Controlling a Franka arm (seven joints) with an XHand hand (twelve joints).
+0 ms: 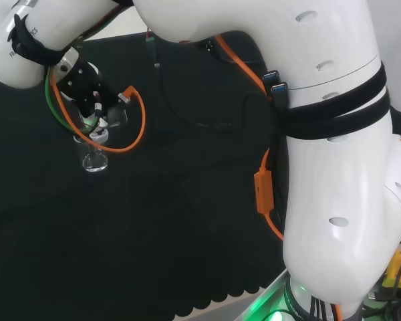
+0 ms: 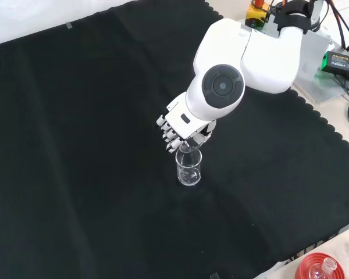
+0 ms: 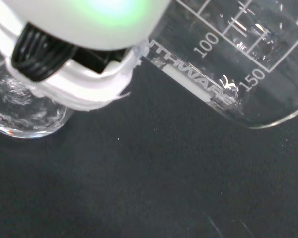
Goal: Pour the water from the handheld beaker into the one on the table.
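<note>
Directly below the hand (image 2: 177, 129) stands the table beaker (image 2: 189, 168).

The table (image 2: 75, 145) is covered in matt black cloth with a scalloped edge. The standing beaker (image 2: 189, 168) is clear, glossy glass or plastic, and so is the handheld beaker (image 3: 238, 54), which carries white printed markings. The hand (image 2: 177, 125) is smooth white and black plastic. The arm's links (image 1: 334, 134) look glossy white.
</note>
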